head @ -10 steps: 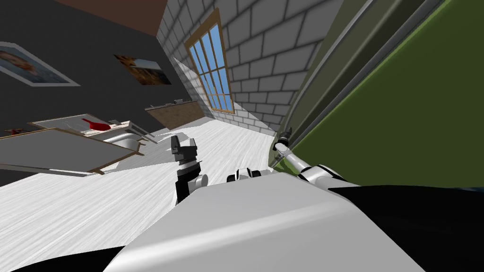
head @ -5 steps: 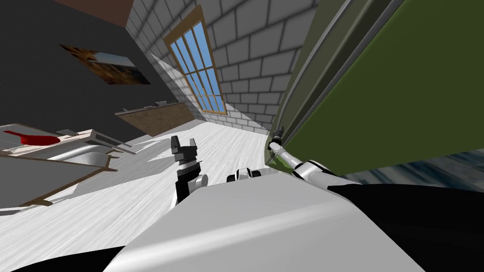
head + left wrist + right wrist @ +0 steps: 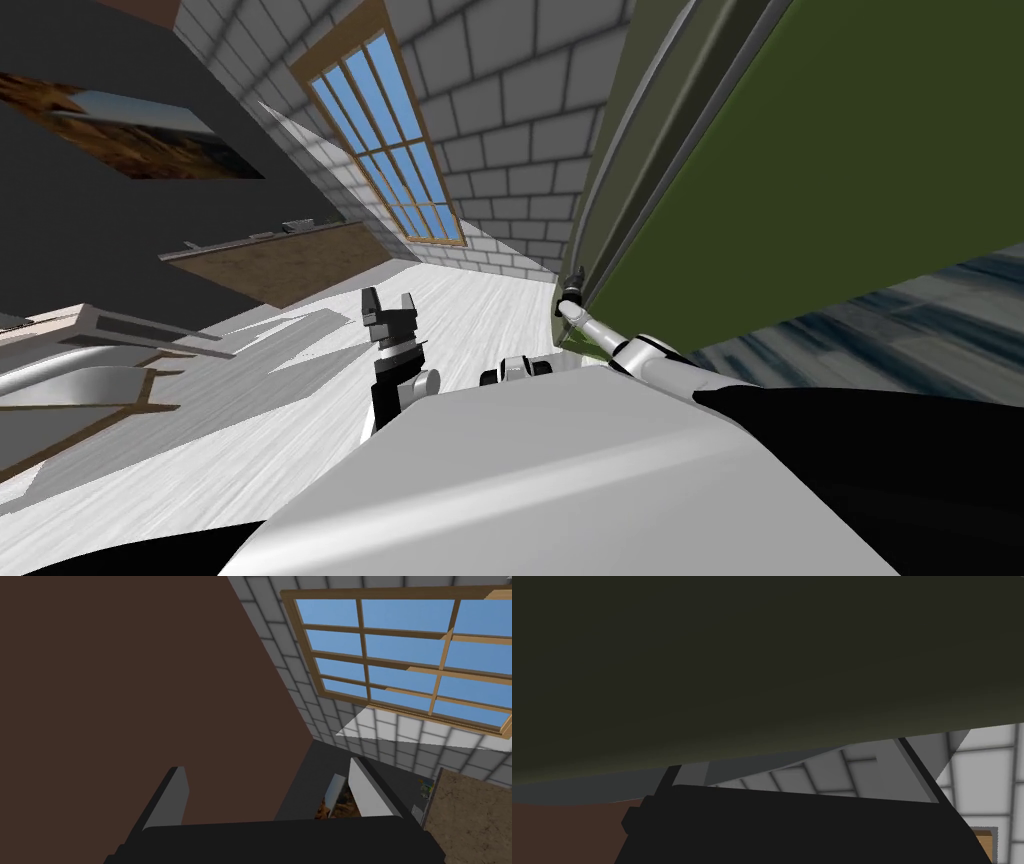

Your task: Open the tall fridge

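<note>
Lately pivoted, swinging the olive fridge door at frame right wider, baring a streaked blue-grey patch beneath; judged partly open. Hooked at its edge with right pincer, fingers apart; left pincer likewise, idle mid-frame.

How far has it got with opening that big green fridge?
Done: the right gripper is at the edge of the green fridge door. In hand: its open fingers lie close against that door, gripping nothing. Left: the door likely needs swinging wide; I cannot tell how far it stands open. The left gripper hangs open, unused.
</note>
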`<state>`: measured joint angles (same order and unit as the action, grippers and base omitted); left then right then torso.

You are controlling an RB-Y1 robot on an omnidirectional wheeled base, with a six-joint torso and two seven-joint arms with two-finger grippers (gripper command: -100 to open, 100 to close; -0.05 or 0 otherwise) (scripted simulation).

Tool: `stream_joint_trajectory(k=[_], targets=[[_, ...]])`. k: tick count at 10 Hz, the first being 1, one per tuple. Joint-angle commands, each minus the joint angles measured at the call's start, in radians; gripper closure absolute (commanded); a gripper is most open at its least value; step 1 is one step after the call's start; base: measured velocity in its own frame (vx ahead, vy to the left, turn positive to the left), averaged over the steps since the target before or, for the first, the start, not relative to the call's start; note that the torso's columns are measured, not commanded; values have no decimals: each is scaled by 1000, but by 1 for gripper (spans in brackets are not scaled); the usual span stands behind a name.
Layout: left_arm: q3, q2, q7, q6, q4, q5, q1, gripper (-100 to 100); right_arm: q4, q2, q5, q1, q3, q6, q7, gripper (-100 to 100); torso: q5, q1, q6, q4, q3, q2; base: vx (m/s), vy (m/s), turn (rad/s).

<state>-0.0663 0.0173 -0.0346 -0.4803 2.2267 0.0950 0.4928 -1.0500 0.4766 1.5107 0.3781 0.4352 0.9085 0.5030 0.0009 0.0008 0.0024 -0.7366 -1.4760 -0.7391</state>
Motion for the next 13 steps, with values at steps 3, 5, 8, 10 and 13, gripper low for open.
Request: stream_joint_trajectory(k=[3, 5, 8, 10, 13], targets=[[0, 0, 0, 0, 0, 0, 0, 0, 46, -71, 14, 86, 138, 26, -7, 100, -1, -1, 0, -1, 1, -2, 32, -9, -250], [0, 0, 0, 0, 0, 0, 0, 0, 37, -85, 18, 76, 119, 29, 9, 100, 0, -1, -1, -2, 1, -1, 85, 73, -115], [0, 0, 0, 0, 0, 0, 0, 0, 13, -100, 20, 63, 112, 37, 37, 100, 3, 4, -5, -3, -6, 11, 175, 212, -165], [0, 0, 0, 0, 0, 0, 0, 0, -11, -114, 21, 51, 106, 45, 65, 100, 3, -1, -3, -4, -6, 11, 178, 241, -158], [0, 0, 0, 0, 0, 0, 0, 0, -59, -143, 25, 26, 94, 60, 120, 100, 3, -7, -1, -6, -9, 16, 222, 262, -211]])
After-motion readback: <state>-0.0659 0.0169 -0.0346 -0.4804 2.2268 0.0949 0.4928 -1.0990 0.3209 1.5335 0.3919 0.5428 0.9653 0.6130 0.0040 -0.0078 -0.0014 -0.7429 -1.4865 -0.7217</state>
